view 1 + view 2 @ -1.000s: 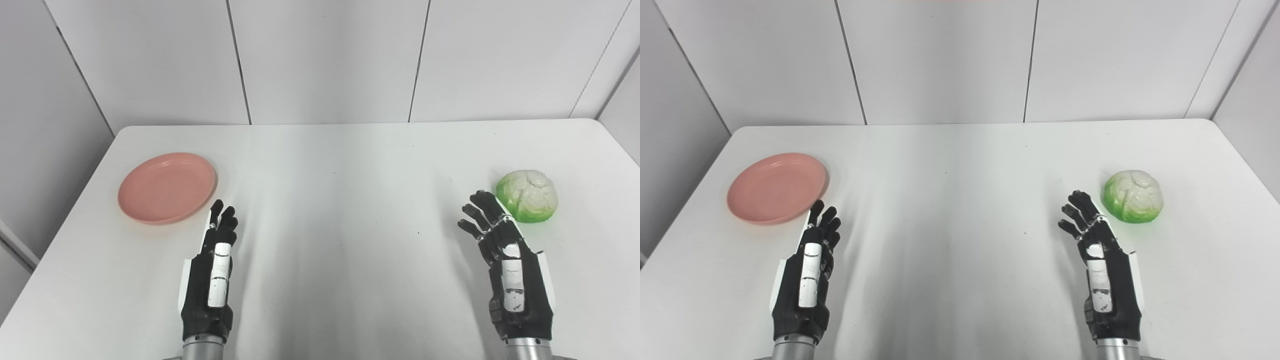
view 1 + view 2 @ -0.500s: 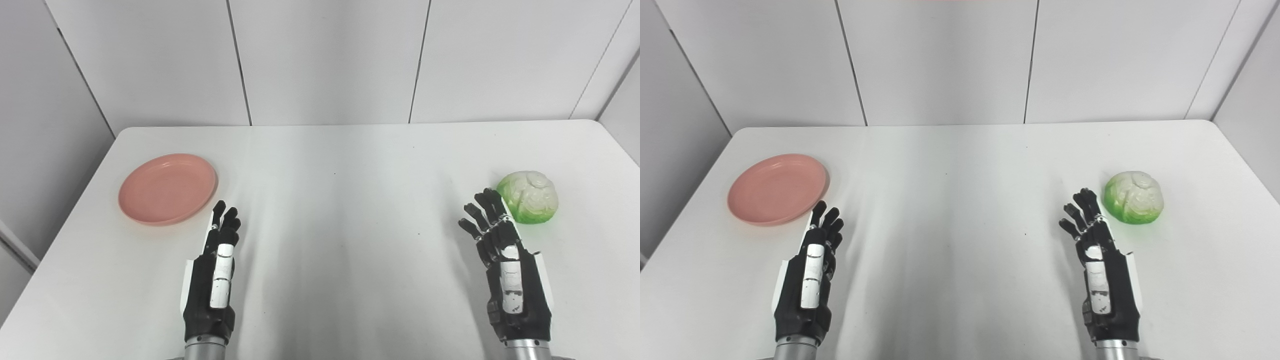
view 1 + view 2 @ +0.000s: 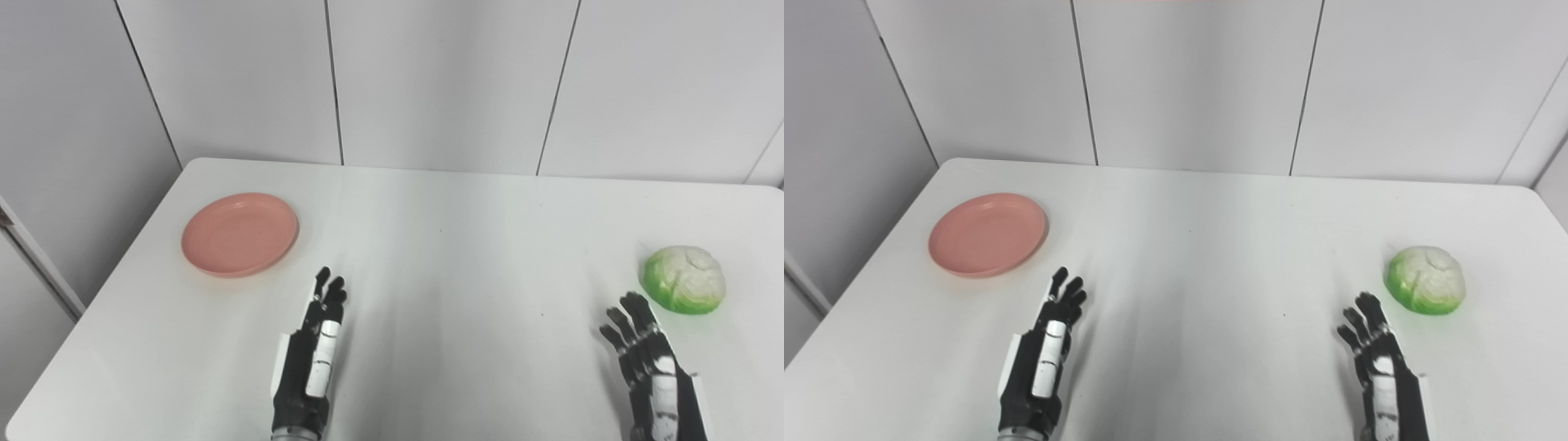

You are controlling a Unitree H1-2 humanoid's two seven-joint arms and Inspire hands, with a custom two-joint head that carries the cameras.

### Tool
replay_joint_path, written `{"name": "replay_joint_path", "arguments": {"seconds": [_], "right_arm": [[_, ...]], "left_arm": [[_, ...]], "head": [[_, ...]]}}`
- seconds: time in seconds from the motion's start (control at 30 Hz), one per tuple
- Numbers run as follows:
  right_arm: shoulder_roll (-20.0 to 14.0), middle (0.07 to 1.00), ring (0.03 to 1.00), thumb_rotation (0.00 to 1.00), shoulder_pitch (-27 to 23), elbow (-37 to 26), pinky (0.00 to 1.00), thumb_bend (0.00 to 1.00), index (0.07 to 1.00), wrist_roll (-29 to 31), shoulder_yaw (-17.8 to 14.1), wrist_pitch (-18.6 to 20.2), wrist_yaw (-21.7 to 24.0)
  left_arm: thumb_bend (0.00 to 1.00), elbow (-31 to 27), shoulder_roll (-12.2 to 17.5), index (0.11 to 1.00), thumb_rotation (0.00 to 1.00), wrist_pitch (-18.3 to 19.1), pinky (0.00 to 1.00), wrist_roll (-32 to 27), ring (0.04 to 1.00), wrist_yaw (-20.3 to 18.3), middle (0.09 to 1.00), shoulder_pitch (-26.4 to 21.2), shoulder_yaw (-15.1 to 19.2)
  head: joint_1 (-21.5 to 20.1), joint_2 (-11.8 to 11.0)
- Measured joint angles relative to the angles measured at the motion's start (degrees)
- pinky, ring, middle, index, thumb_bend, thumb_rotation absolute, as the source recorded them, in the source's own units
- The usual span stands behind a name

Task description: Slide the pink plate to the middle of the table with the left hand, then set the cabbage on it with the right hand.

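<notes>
Plate: a round, shallow pink plate (image 3: 239, 234) with a low raised rim lies flat on the left part of the table, nearer the left edge than the middle, with nothing on it
Left hand: a black robot hand with white panels on its back, the left hand (image 3: 312, 361), comes up from the bottom edge, fingers stretched out straight and slightly apart, pointing away toward the far side of the table; it holds nothing and stands open, near the plate's near right rim but apart from it
Table: a white, smooth rectangular table (image 3: 441, 257) with rounded far corners fills the lower part of both views; its middle stretch between the two hands is plain white surface with a few tiny dark specks
Right hand: a matching black and white right hand (image 3: 1381, 373) rises from the bottom edge at the right, fingers spread and a little curled, empty and open; its fingertips are near the cabbage's near left side, with a gap of table between them
Cabbage: a round, light green cabbage (image 3: 685, 288) with a whitish, veined top rests on the right part of the table, well apart from the plate
Backdrop: grey-white wall panels (image 3: 1188, 79) with thin dark vertical seams stand behind the table's far edge
</notes>
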Motion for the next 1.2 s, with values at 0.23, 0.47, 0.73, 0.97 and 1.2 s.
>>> {"name": "replay_joint_path", "arguments": {"seconds": [0.23,0.47,0.73,0.97,1.2], "right_arm": [[-1.19,0.934,0.907,0.94,-0.41,3.32,0.89,0.78,0.867,1.50,-0.22,-3.90,1.85],[-1.79,0.913,0.883,0.92,-0.88,6.26,0.85,0.77,0.836,1.43,0.08,-8.52,2.06],[-1.77,0.891,0.855,0.89,-1.02,6.66,0.80,0.76,0.813,-0.05,0.62,-9.58,1.55],[-1.76,0.879,0.840,0.87,-1.10,6.86,0.79,0.76,0.804,-0.87,0.90,-9.77,0.95],[-1.78,0.874,0.836,0.86,-1.24,7.09,0.78,0.77,0.799,-1.60,1.01,-9.94,0.79]], "left_arm": [[0.59,3.90,-0.08,0.970,0.91,-3.45,0.97,0.90,0.951,0.85,0.961,0.05,-0.25],[0.56,6.28,-0.07,0.974,0.91,-5.66,0.96,1.29,0.951,1.10,0.962,-0.04,0.02],[0.55,7.05,-0.04,0.980,0.91,-7.43,1.00,-0.18,0.960,0.86,0.972,-0.07,1.32],[0.54,7.52,0.01,0.985,0.93,-8.22,1.00,-0.56,0.961,0.22,0.978,-0.18,1.86],[0.60,7.44,0.00,0.967,0.92,-8.22,1.00,-1.21,0.951,-0.27,0.966,-0.31,2.66]], "head": [[0.62,-2.91],[-0.69,-6.51],[-2.71,-7.39],[-3.34,-7.48],[-3.16,-7.04]]}}
